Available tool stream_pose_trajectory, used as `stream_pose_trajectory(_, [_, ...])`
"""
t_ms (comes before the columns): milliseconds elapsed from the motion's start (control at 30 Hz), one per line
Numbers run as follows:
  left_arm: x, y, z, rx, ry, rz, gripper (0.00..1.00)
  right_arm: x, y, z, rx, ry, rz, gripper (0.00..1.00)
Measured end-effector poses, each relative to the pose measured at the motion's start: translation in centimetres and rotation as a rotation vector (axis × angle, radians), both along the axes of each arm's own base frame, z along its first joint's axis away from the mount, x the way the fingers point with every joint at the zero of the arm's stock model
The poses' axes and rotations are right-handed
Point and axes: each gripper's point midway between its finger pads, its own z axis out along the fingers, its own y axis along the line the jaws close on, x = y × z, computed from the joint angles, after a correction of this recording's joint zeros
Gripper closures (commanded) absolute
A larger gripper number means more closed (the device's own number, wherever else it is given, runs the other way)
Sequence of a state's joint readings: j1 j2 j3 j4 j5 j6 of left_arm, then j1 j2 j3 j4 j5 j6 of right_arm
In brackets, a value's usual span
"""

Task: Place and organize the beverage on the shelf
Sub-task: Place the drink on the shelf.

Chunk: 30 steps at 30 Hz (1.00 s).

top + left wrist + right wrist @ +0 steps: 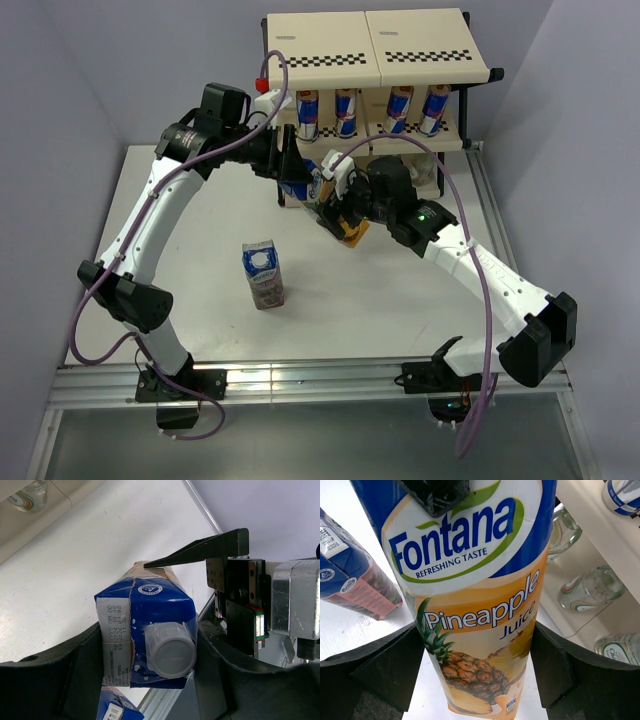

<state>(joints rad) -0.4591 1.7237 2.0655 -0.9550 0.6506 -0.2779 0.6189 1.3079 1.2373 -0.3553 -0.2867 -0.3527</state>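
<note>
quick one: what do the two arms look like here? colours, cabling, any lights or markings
The left arm and right arm both have white shells with black joint housings. A purple cable loops loosely along each. The fingers are matte black. A small green light glows near the right wrist. No logos are readable.

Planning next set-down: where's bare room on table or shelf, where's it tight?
Free: shelf top board; table left of the purple carton up to the left arm; table between that carton and the right arm. Crowded: four cans fill the tier below; shelf front, where left gripper and right gripper flank the yellow carton.
</note>
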Motion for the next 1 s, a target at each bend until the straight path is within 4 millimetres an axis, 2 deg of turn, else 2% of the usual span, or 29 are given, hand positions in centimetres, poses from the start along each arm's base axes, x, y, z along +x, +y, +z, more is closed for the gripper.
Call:
stream_pose_trajectory(433, [0.2,-0.1,-0.4,0.006,0.004,-0.003,1.00,0.0,-0.3,-0.6,-0.023,0.017,-0.022,0.14])
stream_pose_trajectory(700, [0.1,0.0,-0.7,0.023,0.009,0.001,1.00,-0.3,-0.2,-1.2,-0.034,0.039,-0.032,0.10])
stream_pose_trajectory(833, [0.1,0.0,-0.3,0.019,-0.001,0.003,1.00,-0.6,-1.2,-3.4,-0.093,0.088,-0.064,0.05])
stream_pose_trajectory(900, [0.1,0.0,-0.2,0.016,-0.004,0.003,1.00,-0.7,-1.5,-4.4,-0.115,0.107,-0.071,0.08])
stream_pose_trajectory(1000, [0.1,0.0,-0.2,0.017,-0.001,0.003,1.00,-0.7,-1.7,-4.7,-0.124,0.115,-0.078,0.10])
